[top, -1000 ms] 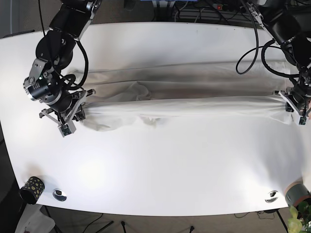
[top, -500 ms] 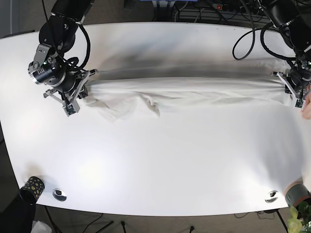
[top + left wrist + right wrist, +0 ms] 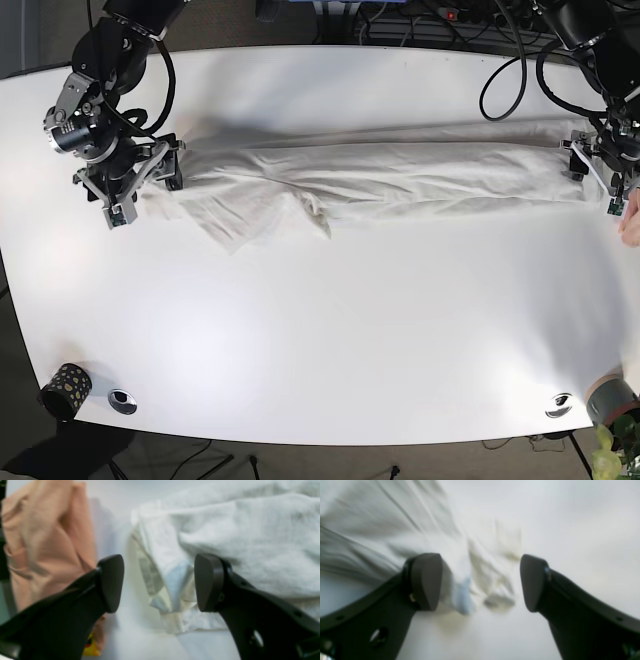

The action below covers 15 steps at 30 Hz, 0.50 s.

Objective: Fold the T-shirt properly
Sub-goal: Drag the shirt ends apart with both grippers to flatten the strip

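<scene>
Both arms have carried the shirt (image 3: 380, 178) toward the counter's (image 3: 330, 330) far edge, fingers (image 3: 111, 582) now partly open.
Lifting straight up is probably safest, so the fold isn't getting dragged.

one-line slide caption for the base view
Both grippers, right gripper and left gripper, open at the ends of a white T-shirt stretched lengthwise across the table.

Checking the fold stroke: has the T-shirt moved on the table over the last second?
Yes. The T-shirt has shifted toward the table's far edge, now lying flatter.
</scene>
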Each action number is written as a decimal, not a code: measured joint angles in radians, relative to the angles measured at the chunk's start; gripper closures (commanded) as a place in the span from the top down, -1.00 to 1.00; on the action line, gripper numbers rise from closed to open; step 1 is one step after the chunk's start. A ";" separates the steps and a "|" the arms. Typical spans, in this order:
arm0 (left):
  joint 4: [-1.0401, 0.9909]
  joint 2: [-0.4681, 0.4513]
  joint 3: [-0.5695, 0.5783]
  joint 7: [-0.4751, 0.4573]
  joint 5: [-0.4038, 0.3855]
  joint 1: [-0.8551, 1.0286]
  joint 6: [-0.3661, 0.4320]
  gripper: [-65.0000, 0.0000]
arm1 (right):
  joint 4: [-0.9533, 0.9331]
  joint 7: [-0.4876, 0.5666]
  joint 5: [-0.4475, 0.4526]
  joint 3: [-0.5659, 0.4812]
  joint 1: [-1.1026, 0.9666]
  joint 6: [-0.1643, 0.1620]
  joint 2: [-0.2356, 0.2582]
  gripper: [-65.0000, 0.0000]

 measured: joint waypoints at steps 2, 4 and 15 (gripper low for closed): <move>0.058 0.000 0.000 0.031 0.001 0.000 0.001 0.23 | 0.024 -0.025 0.071 -0.001 -0.001 0.000 0.000 0.43; 0.107 0.006 0.000 0.047 0.000 -0.005 0.001 0.23 | 0.026 -0.056 0.114 -0.003 -0.004 0.000 0.000 0.43; 0.059 0.077 0.116 0.049 -0.006 0.006 -0.001 0.22 | -0.093 0.006 0.084 -0.161 -0.005 0.003 -0.060 0.43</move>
